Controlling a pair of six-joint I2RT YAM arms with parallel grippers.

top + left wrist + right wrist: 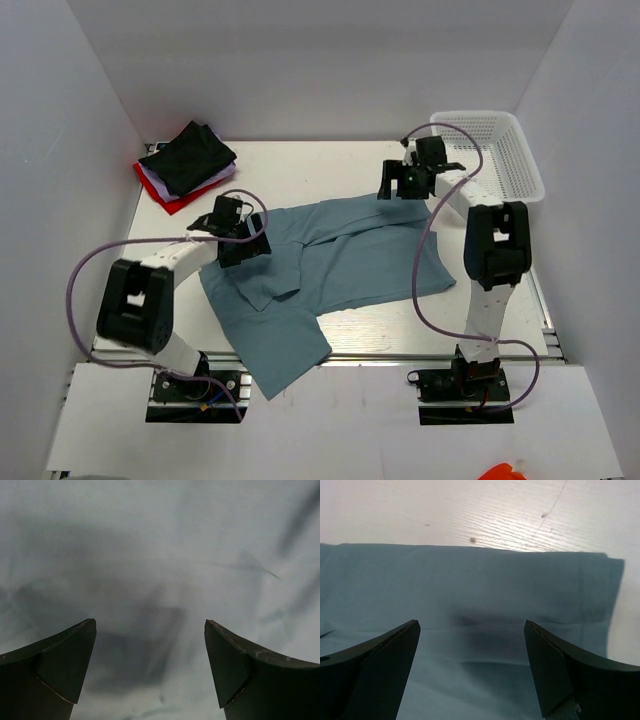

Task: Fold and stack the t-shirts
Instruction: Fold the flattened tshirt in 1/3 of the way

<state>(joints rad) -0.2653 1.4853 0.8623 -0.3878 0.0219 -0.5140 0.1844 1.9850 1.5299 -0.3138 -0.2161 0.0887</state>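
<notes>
A large dusty blue-teal t-shirt (340,265) lies partly folded across the middle of the table, one part hanging toward the front edge. My left gripper (243,240) is open just above its left side; pale fabric (150,570) fills the view between the spread fingers (60,665). My right gripper (400,185) is open over the shirt's far right corner; the folded edge (470,550) lies ahead of the fingers (555,665). A black t-shirt (188,155) sits folded on red and lavender ones (165,190) at the far left.
A white mesh basket (495,150) stands at the far right corner. White walls enclose the table (300,165) on three sides. Purple cables loop beside both arms.
</notes>
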